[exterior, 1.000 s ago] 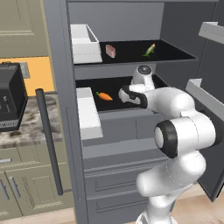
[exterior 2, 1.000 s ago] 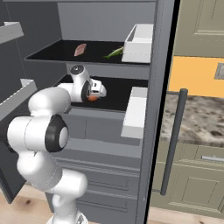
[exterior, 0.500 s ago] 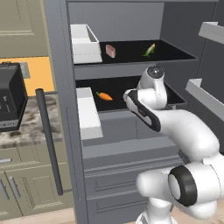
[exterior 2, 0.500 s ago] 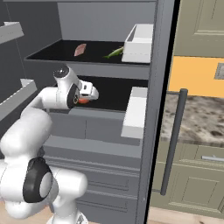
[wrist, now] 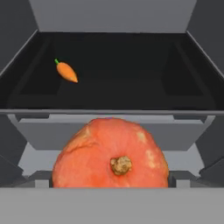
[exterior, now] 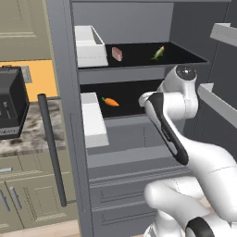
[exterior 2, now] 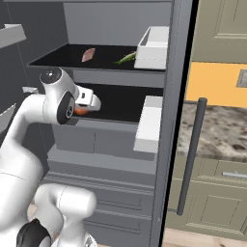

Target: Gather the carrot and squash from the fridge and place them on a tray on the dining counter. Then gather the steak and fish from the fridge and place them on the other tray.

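Close to the hand cam sits the squash (wrist: pixel 111 158): round, orange-red, faintly ribbed, w/ pale blotches and a knobbly tan stem scar facing me. Dark bits of the end effector (wrist: pixel 111 177) flank it at both lower sides, so I read it as spread about as wide as it goes and clamped around the squash. From the right base cam I see a sliver of orange at the wrist, in front of the lower shelf's edge.

Behind it, on the lower fridge shelf (wrist: pixel 131 94) (flat, matte black), lies the carrot (wrist: pixel 66 72), small, tapered, orange w/ a green tip, toward the left side of that shelf in the hand cam. Left base cam shows it on the same shelf too, just right of a white door bin (exterior: pixel 94 119).

Upper shelf (exterior: pixel 185 58), also black: a pinkish slab of steak (exterior: pixel 117 54) and a thin green-yellow fish (exterior: pixel 158 52), well apart. A white boxy bin (exterior: pixel 90 45) sits at that level.

Fridge (exterior: pixel 134 159) walls are plain grey, smooth. Beside it: olive-grey cabinets (exterior 2: pixel 217 202), mottled stone countertop (exterior 2: pixel 219 132), orange wall panel (exterior 2: pixel 214 84), black toaster-like box (exterior: pixel 11 106), dark bar handle (exterior 2: pixel 190 154).
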Controlling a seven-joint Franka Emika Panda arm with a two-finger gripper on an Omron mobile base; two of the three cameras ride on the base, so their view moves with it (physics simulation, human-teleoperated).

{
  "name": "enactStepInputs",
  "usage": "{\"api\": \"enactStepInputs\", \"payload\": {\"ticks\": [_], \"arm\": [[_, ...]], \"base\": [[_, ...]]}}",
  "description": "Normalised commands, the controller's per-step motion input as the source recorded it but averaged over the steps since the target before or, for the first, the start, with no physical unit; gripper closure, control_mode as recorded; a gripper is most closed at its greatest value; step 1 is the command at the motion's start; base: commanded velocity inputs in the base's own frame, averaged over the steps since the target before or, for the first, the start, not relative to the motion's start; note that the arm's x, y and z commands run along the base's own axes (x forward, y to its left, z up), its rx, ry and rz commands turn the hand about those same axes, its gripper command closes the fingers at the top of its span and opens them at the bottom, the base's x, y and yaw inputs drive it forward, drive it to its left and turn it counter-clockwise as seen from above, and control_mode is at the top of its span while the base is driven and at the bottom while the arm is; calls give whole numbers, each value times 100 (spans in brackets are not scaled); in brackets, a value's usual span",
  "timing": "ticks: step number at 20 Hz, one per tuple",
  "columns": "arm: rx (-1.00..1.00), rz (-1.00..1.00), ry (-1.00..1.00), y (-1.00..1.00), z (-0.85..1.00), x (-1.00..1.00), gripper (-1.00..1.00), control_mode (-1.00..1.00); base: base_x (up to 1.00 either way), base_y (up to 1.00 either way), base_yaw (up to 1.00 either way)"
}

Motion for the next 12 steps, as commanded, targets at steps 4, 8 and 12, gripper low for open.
{"api": "enactStepInputs", "payload": {"ticks": [4,8,12], "arm": [[4,0,7,-1,49,-94,100,-100],[4,0,5,0,39,-91,100,-100],[3,0,-1,0,12,-86,100,-100]], "base": [[0,0,0],[0,0,0],[0,0,0]]}}
